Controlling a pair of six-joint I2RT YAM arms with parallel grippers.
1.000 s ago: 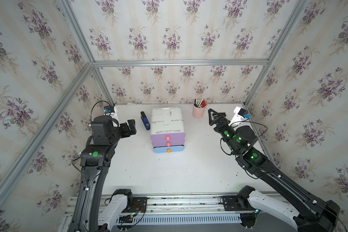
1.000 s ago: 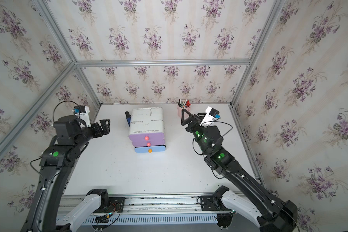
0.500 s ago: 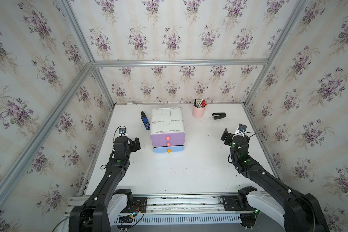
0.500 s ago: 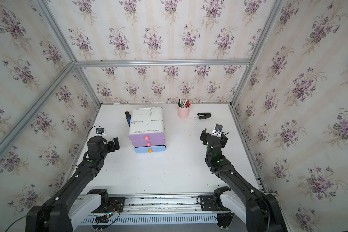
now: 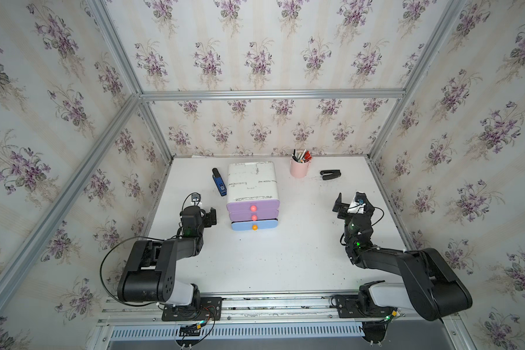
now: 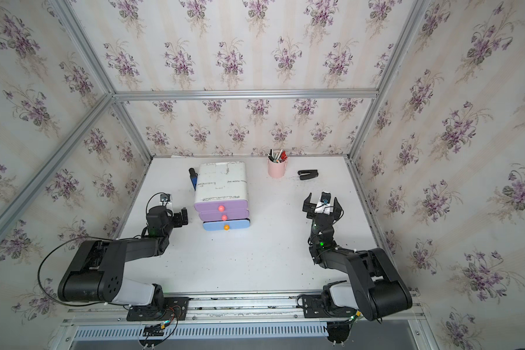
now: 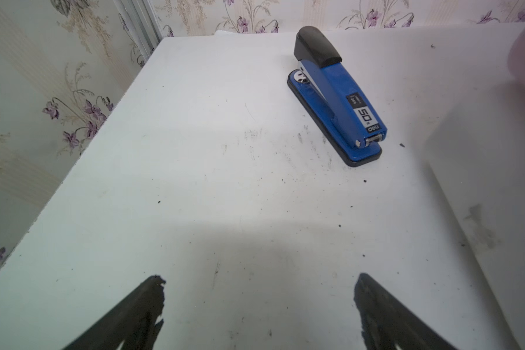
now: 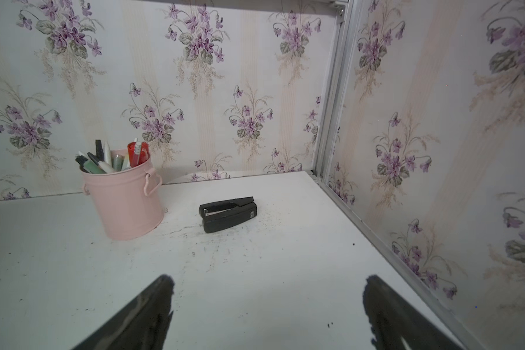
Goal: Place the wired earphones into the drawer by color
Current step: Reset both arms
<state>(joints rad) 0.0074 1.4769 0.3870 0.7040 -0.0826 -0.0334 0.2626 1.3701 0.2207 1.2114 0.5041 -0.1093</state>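
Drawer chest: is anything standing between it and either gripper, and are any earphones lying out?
Nothing visible: bare table separates the drawer chest from the left gripper and right gripper. The blue stapler sits beside the chest, farther back. The two purple drawers are shut, the blue one slightly open; no earphones show in any view.

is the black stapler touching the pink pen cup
No, the black stapler lies apart from the pink pen cup, with a strip of bare white table showing between them.
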